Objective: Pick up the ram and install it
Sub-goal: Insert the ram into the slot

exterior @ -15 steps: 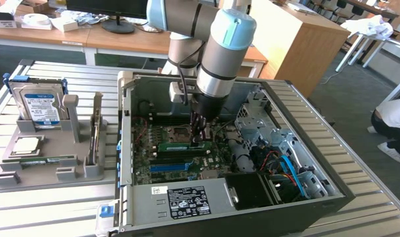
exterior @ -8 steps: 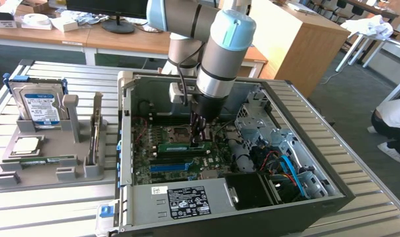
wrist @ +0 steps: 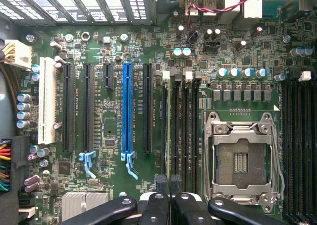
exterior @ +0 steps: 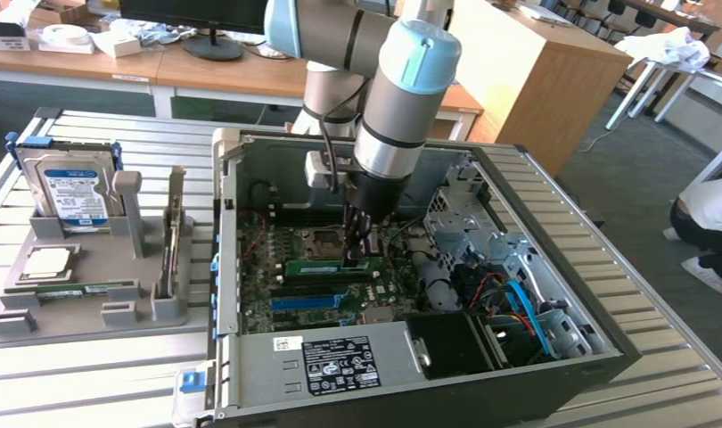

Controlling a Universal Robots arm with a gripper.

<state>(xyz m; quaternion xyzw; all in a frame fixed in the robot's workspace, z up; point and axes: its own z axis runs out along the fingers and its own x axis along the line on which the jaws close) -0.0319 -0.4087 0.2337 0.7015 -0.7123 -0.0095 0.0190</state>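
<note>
Inside the open black desktop computer case [exterior: 516, 392], the arm's black gripper [exterior: 361, 252] is clenched on the long green ram stick [exterior: 319, 265]. The stick stands on edge over the green motherboard [wrist: 114, 180], at six o'clock of the square silver processor socket [exterior: 322, 241] in the exterior view.

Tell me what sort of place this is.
Probably a robotics lab or workshop: an open computer case sits on a slatted metal table, a robot arm reaches into it, and office desks stand behind.
</note>
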